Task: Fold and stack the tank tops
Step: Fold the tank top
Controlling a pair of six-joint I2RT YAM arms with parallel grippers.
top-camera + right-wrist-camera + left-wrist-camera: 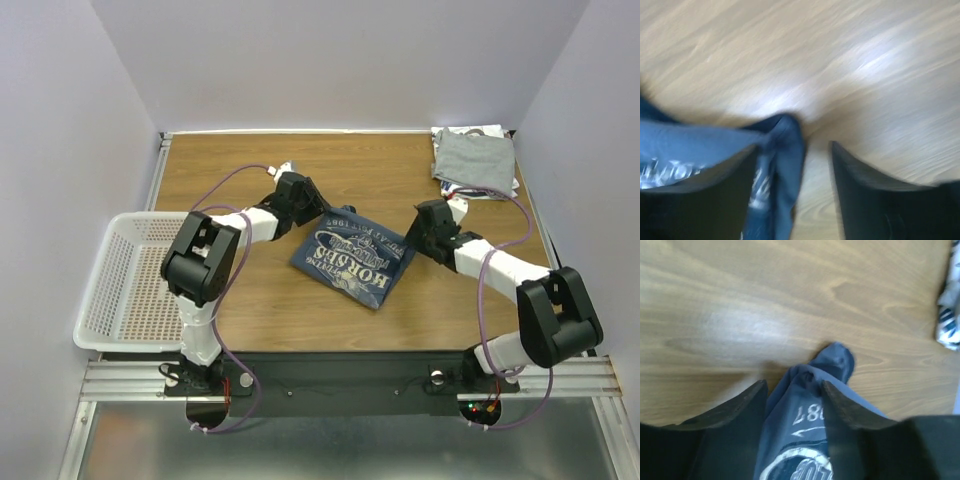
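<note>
The slate-blue tank top (350,257) lies folded on the table's middle, pale lettering facing up. My left gripper (322,208) is at its far left corner. In the left wrist view the jaws (794,385) stand apart, with the blue cloth (805,415) lying loose between them. My right gripper (412,228) is at the far right corner. In the right wrist view it (795,147) is open, with the blue cloth corner (782,150) against the left finger and bare wood beside the right finger (860,175). A folded grey tank top (475,158) tops a stack at the back right.
A white mesh basket (130,285) stands at the left table edge. White patterned cloth (490,185) shows under the grey top, and at the right edge of the left wrist view (950,320). Walls close the table on three sides.
</note>
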